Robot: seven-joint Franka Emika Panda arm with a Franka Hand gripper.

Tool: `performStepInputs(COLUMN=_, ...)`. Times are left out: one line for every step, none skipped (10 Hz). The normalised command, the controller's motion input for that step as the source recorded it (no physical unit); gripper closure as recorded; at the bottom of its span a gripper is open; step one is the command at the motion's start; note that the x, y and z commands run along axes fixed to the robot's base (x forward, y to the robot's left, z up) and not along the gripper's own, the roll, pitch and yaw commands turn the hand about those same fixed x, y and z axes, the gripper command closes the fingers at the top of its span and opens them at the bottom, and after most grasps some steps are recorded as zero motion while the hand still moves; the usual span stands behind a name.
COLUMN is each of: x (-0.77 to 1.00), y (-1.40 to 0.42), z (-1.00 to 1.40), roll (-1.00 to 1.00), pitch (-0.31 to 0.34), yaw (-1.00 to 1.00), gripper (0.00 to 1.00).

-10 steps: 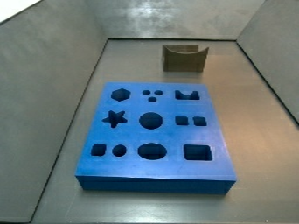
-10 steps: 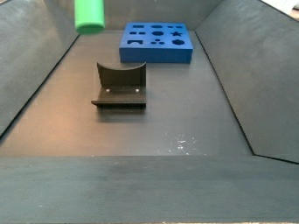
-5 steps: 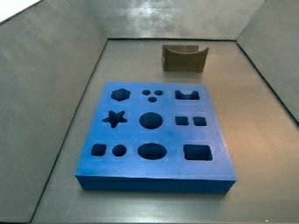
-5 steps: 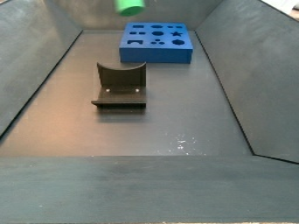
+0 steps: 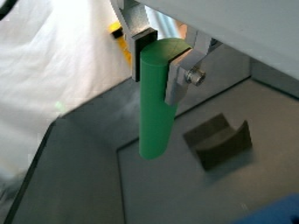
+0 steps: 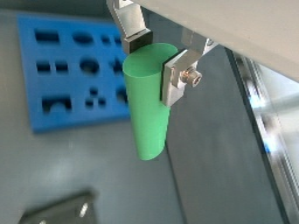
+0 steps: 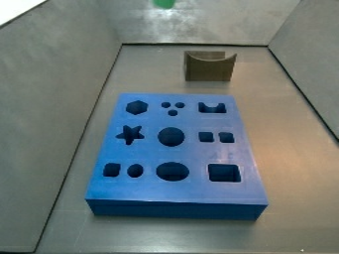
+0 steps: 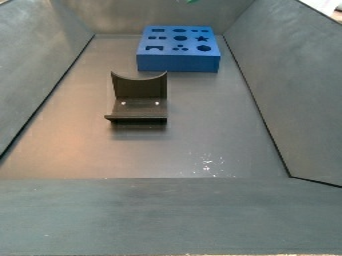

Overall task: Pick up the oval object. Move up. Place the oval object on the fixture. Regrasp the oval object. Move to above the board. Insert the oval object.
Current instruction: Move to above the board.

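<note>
Wrist views, end effector [image 5: 162,54] clamped on smooth green oval object [image 5: 156,105] (rounded tip hanging free), high above board [image 6: 70,74]

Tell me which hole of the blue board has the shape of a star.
The star hole, in the board's middle row beside the large round hole; only it has points. The pincer holds the oval object off the floor.

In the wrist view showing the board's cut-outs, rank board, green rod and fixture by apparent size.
1. Blue cut-out board.
2. Bright green oval rod, enlarged by nearness, held in the gripper's jaws above the floor.
3. Dark fixture, cropped by the frame, so unsure.
</note>
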Motion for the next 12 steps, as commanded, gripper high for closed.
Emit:
performStepInputs(x=-0.67, y=-0.98, z=0.10, roll=-0.38, pitch=-0.219, yaw=1.00, gripper=1.00)
performStepInputs(x=-0.49, y=-0.67, z=0.07, roll=-0.36, pitch=-0.249, yaw=1.00, gripper=1.00)
performStepInputs(x=-0.36, y=-0.46, z=0.04, roll=-0.35, pitch=-0.272, yaw=1.00, gripper=1.00)
performStepInputs(x=-0.20, y=-0.19, z=0.00, roll=-0.33, pitch=-0.312, yaw=1.00, gripper=1.00)
performStepInputs(x=-0.14, y=-0.08, z=0.01, roll=-0.31, pitch=-0.354, yaw=1.00, gripper=1.00)
performStepInputs(x=-0.12, y=-0.03, z=0.00, roll=-0.29, pitch=-0.393, yaw=1.00, gripper=1.00)
performStepInputs(x=-0.12, y=-0.01, z=0.00, roll=-0.27, pitch=-0.418, yaw=1.00, gripper=1.00)
performStepInputs(x=-0.10, y=0.01, z=0.00, roll=-0.23, pitch=-0.478, yaw=1.00, gripper=1.00)
performStepInputs(x=-0.09, y=0.01, z=-0.01, roll=-0.21, pitch=-0.499, yaw=1.00, gripper=1.00)
performStepInputs(x=-0.08, y=0.01, z=0.00, roll=-0.17, pitch=-0.549, yaw=1.00, gripper=1.00)
performStepInputs(x=-0.08, y=0.02, z=0.00, roll=-0.14, pitch=-0.585, yaw=1.00, gripper=1.00)
performStepInputs(x=-0.07, y=0.02, z=-0.01, roll=-0.09, pitch=-0.644, yaw=1.00, gripper=1.00)
